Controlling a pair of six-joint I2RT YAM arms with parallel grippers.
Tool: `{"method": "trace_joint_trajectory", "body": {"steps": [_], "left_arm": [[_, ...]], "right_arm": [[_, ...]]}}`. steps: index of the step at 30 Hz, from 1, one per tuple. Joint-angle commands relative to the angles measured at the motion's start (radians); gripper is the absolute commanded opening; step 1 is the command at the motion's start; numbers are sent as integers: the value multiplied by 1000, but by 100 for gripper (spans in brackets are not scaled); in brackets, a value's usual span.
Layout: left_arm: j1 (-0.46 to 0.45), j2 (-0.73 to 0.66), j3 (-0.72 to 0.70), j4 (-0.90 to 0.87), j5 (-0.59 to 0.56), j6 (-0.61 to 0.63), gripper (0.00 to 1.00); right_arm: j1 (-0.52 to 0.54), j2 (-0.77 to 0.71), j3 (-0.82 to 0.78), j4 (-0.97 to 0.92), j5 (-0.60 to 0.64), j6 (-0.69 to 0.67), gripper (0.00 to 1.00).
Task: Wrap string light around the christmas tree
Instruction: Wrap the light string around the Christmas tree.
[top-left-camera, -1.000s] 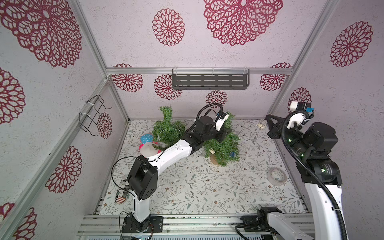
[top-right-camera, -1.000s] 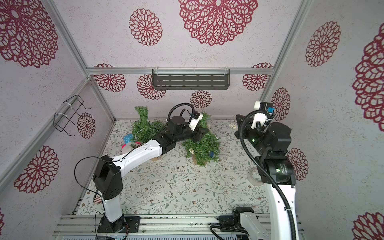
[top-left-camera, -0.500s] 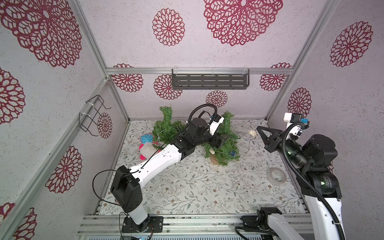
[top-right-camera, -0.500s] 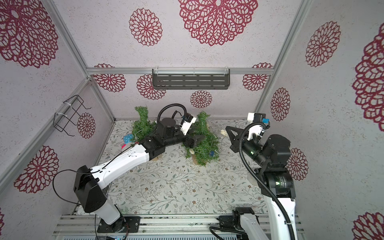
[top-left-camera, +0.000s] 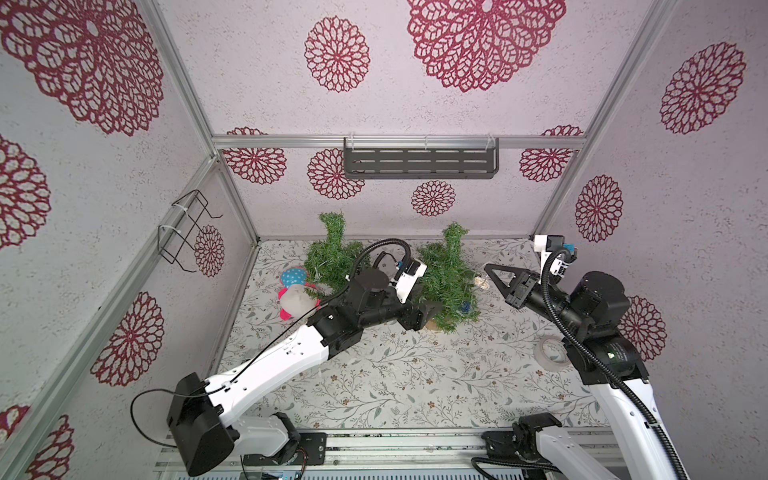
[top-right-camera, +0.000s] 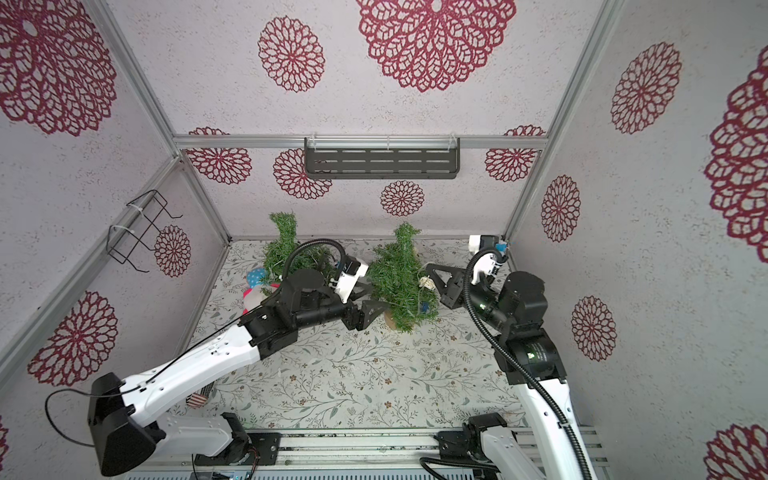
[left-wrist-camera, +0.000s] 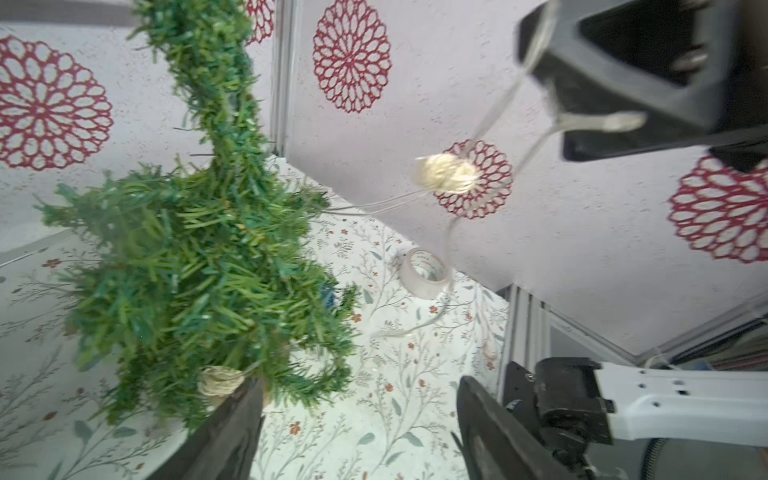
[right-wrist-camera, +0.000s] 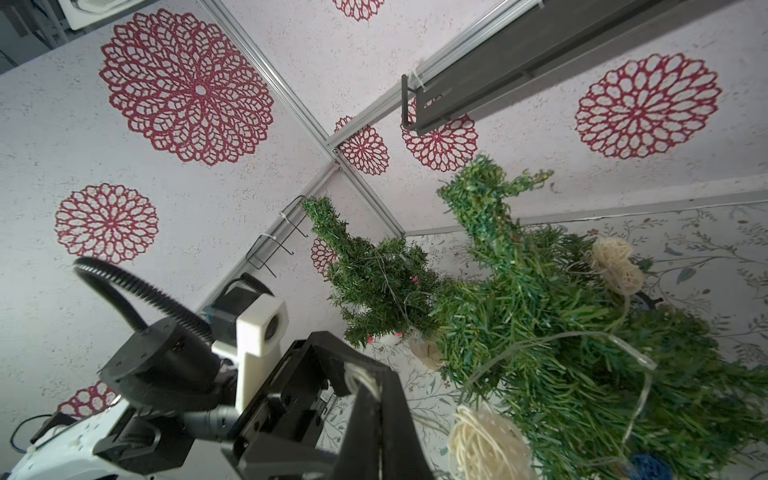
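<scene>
My left pincer (left-wrist-camera: 359, 386) stands wide with nothing gripped, well up off the table beside the tree (top-right-camera: 401, 282), on the side facing the second tree (top-right-camera: 286, 245). In my left wrist view, one finger (left-wrist-camera: 224, 428) appears right beside a woven ball (left-wrist-camera: 220, 380) tucked under the lowest branches (I cannot tell whether they touch).

My right pincer (top-right-camera: 429, 267) is closed on the string light (left-wrist-camera: 446, 174). Its clear wire comes out between the fingertips, and the pincer is held up off the table (top-left-camera: 395, 374), just beside the tree on the side away from my left arm. From the grip the wire drops to a ball hanging in the air between that pincer and the branches. One strand runs from there into the green, while another curls down toward the table.

My right wrist view shows more of the light already lying over the tree: wire draped across the branches, a pale ball (right-wrist-camera: 615, 266) high up, another (right-wrist-camera: 486, 444) lower down, and a blue one (right-wrist-camera: 648, 465) near the bottom.

The tree stands upright toward the back of the table. A tape roll (top-left-camera: 552, 351) lies well apart from it near my right arm, and a toy (top-left-camera: 297, 297) sits by the second tree.
</scene>
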Motion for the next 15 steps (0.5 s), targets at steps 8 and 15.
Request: {"method": "trace_joint_trajectory", "body": {"steps": [8, 15], "left_arm": [[-71, 139, 49, 173, -46, 21, 70], [-65, 169, 54, 205, -70, 25, 28]], "right_arm": [[151, 0, -41, 170, 110, 83, 0], [197, 29, -70, 219, 123, 96, 0]]}}
